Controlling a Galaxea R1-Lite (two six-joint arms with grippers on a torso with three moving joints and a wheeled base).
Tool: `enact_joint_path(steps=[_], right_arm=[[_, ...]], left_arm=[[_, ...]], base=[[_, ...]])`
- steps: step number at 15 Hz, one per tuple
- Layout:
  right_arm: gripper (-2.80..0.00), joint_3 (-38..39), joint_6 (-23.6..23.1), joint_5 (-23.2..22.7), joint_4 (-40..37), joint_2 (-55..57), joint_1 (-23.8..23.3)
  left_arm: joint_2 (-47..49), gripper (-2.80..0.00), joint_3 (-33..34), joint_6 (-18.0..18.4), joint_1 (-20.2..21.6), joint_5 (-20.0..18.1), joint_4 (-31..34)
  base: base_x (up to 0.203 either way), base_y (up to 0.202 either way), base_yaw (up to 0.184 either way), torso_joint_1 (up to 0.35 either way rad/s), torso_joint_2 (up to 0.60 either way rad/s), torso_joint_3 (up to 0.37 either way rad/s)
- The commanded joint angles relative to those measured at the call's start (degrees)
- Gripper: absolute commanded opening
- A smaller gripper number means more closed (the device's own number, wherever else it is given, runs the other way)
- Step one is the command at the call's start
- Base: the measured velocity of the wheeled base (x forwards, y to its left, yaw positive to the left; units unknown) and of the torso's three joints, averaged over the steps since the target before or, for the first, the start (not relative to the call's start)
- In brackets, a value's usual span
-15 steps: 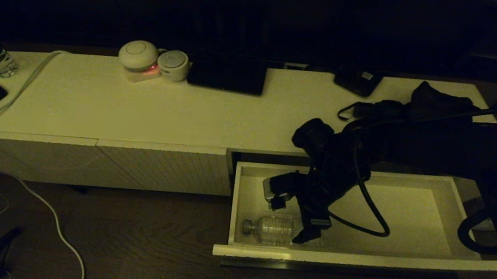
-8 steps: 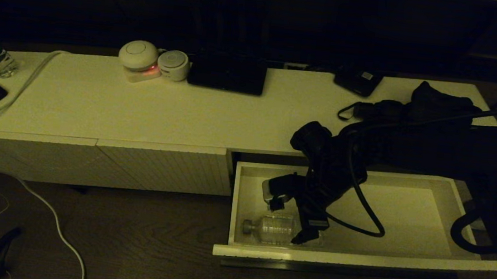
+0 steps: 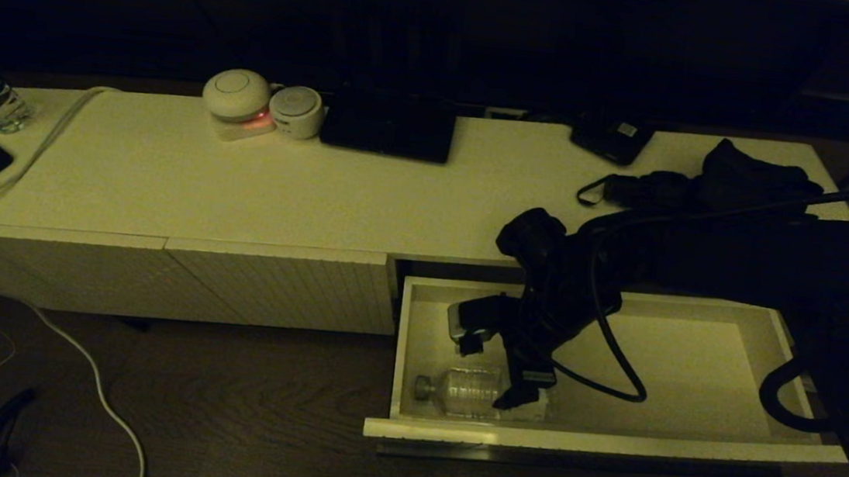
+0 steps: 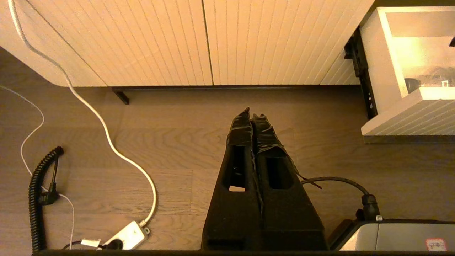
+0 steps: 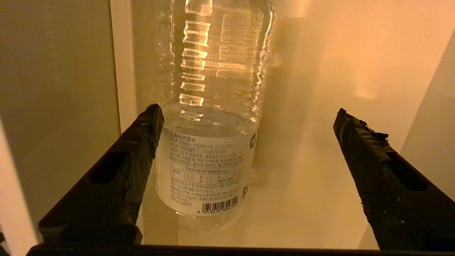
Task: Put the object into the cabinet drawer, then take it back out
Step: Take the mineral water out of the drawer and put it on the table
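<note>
The drawer [image 3: 684, 450] is pulled out, with the bottle [image 5: 213, 106] lying on its side inside, close to the front wall. The right gripper [image 5: 245, 117] has crept a bit toward the drawer's left end over the last second, fingers spread wide: one finger [image 5: 142, 138] is touching the bottle, the other well apart (so no grip yet). Looks like the take-out half is next. The left gripper [image 4: 252, 119] is parked over the floor, fingers pressed together.
</note>
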State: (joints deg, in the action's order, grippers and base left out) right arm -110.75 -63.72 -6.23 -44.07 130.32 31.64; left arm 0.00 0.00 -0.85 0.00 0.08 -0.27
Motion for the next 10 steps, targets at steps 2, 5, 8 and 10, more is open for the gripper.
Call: enact_joint_path(steps=[2,5,8,10], right_arm=[[0.00,0.01,-0.35,-0.10,-0.23,0.46,-0.26],[0.00,0.01,-0.35,-0.10,-0.23,0.46,-0.61],[0.00,-0.08,-0.44,0.08,-0.05,0.55,-1.05],[0.00,0.00,-0.44,0.09,0.72,0.55,-1.75]], left_arm=[[-0.07,-2.80,0.05,-0.03,0.00,0.01,0.00],[-0.09,-2.80,0.09,-0.03,0.00,0.01,0.00],[0.00,-2.80,0.03,-0.03,0.00,0.01,0.00],[-0.09,-2.80,0.07,-0.03,0.00,0.01,0.00]], base=[[0.000,0.000,0.000,0.000,0.00,0.000],[0.000,0.000,0.000,0.000,0.00,0.000],[0.000,0.000,0.000,0.000,0.00,0.000],[0.000,0.000,0.000,0.000,0.00,0.000]])
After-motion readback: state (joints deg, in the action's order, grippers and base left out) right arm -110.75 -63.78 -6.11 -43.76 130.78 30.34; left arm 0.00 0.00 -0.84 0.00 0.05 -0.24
